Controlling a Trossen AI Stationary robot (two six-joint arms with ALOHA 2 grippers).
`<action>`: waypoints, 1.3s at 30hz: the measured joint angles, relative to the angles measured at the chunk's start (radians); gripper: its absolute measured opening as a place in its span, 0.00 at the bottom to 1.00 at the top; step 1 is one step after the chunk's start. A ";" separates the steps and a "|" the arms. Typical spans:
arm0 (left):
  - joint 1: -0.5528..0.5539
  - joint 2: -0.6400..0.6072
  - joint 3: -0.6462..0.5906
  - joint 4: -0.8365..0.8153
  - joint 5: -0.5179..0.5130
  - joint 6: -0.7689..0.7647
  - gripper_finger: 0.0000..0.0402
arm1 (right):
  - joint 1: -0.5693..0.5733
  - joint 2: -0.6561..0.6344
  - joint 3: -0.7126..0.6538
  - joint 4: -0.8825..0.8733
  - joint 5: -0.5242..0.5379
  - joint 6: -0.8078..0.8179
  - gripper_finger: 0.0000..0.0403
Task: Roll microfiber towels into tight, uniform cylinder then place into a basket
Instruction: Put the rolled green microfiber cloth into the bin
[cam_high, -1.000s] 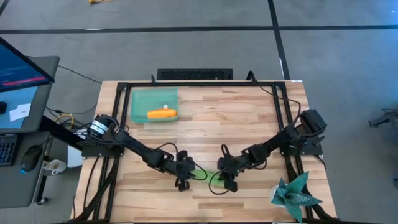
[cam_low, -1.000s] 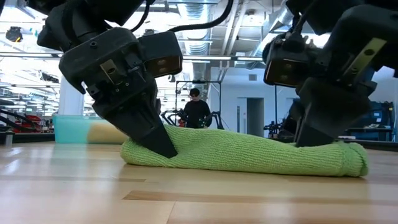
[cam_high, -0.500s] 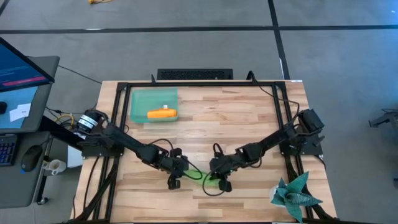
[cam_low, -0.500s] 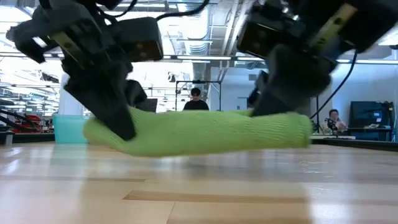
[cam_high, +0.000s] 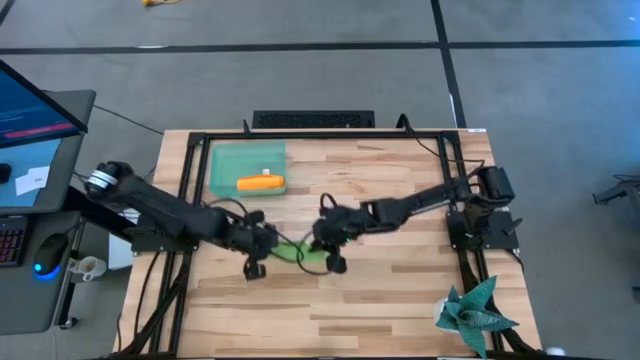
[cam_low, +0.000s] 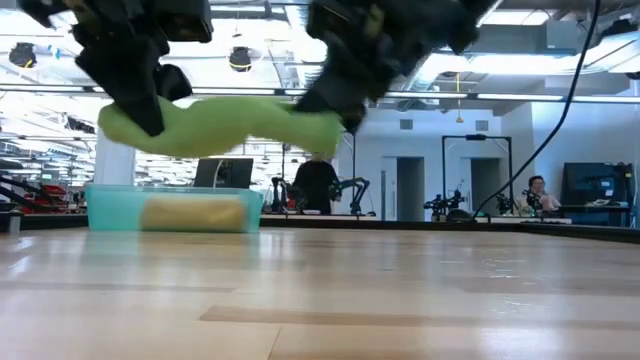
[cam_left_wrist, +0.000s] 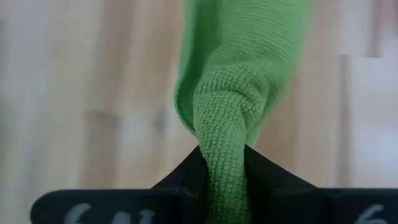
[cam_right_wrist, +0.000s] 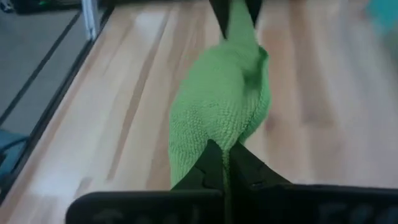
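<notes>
Plant-like teal spiky star (cam_high: 475, 312) sits at the near right corner of the table (cam_high: 400, 290), well apart from your work. Farther in, near the table's middle and a little left of centre, you have the rolled green towel (cam_high: 290, 253) lifted clear of the wood: the low view shows it hanging in the air as a sagging cylinder (cam_low: 220, 125). Your left gripper (cam_high: 256, 262) is clamped on its left end, fingers (cam_left_wrist: 180, 180) pinched together on the cloth (cam_left_wrist: 227, 143). Your right gripper (cam_high: 331, 255) is clamped on the right end, its fingers (cam_right_wrist: 208, 165) closed tight around the fabric (cam_right_wrist: 221, 106). Beyond that, at the far left of the table, the basket (cam_high: 225, 160) holds the orange towel (cam_high: 260, 183), already rolled and lying along its near side. From table height you see the same roll through the basket's wall (cam_low: 100, 210). Past the table, a person (cam_low: 318, 185) is in the room behind.
</notes>
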 joint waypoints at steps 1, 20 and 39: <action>0.018 -0.024 0.000 -0.035 -0.015 0.000 0.11 | -0.017 0.000 0.026 -0.010 -0.008 -0.029 0.03; 0.671 -0.269 0.006 -0.192 -0.010 0.316 0.11 | -0.357 0.000 0.178 0.025 -0.085 -0.292 0.04; 1.072 -0.264 0.002 -0.201 -0.038 0.541 0.11 | -0.509 0.370 0.640 -0.046 -0.209 -0.312 0.04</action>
